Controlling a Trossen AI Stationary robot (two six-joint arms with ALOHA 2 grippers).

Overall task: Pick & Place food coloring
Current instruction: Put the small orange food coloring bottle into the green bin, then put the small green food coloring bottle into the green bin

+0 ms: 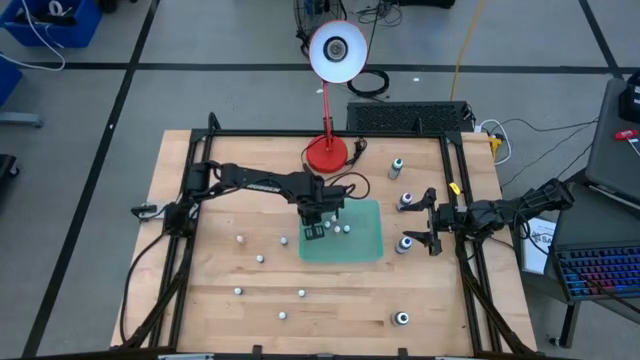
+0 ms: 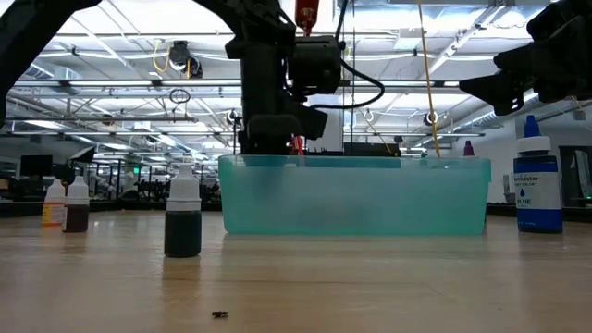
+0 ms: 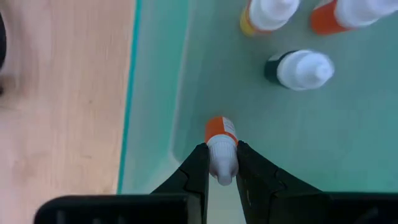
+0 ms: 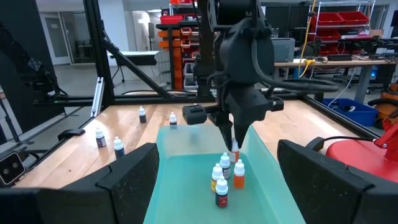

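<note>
A workshop lab: storage racks (image 4: 180, 37), workbenches (image 4: 323, 62), ceiling trusses (image 2: 120, 88).

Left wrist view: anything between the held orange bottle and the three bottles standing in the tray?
No. Only bare tray floor separates the orange bottle from the three bottles; left wrist view.

A pale wooden table (image 1: 250, 300) in a dark metal frame stands on a grey floor (image 1: 200, 90) crossed by black lines. Behind it opens a large workshop hall — white ceiling trusses (image 2: 120, 42), rows of strip lights, orange shelving (image 4: 175, 46) and red bins (image 4: 348, 22) on racks. A keyboard (image 1: 600, 275) sits on a side desk, cables trailing nearby.
</note>
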